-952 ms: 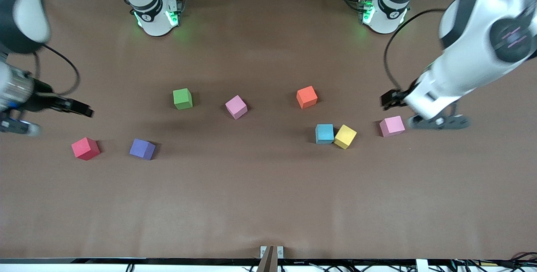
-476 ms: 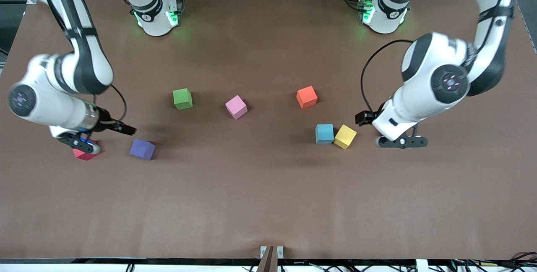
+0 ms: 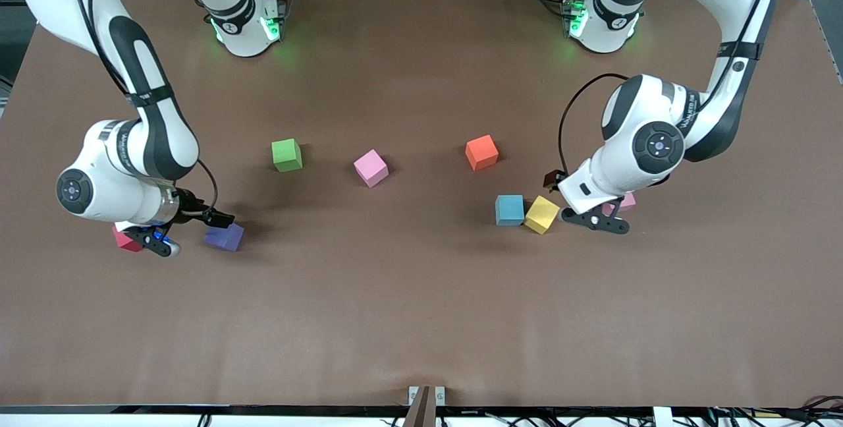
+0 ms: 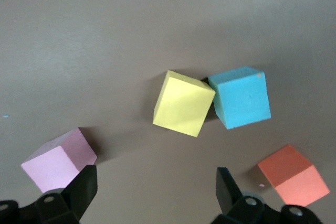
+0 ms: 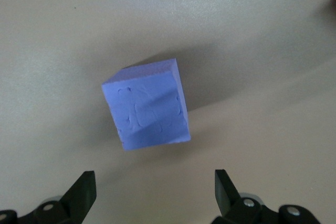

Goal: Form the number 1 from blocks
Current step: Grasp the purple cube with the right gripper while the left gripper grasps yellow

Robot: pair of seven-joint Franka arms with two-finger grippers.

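- While both arms reach out over the brown tabletop (image 3: 421,321), you have each pincer spread wide and pinching nothing.
- Your right pincer (image 5: 152,192) hangs well above the tabletop beside the small matte purple cube (image 3: 224,236), toward the right arm's end; in the right wrist view its black fingertips (image 5: 84,190) are spread, with the cube lying ahead of them, turned at an angle and untouched.
- Beside that pincer, a small matte red cube (image 3: 125,240) is mostly hidden under the right arm's wrist.
- Your left pincer (image 4: 155,192) is over the small matte yellow cube (image 3: 542,214), toward the left arm's end.
- Yellow cube and the small matte light blue cube (image 3: 510,209) touch at a corner; both rest flat on the tabletop.
- Just beside the left pincer, a small matte pink cube (image 3: 625,201) is partly covered by the wrist in the front view.
- Farther from the front camera than the blue-yellow pair sits the small matte orange cube (image 3: 481,152).
- Along the same row as the orange cube, well apart: a second pink matte cube (image 3: 371,167) near mid-table and the small matte green cube (image 3: 287,155) toward the right arm's end.
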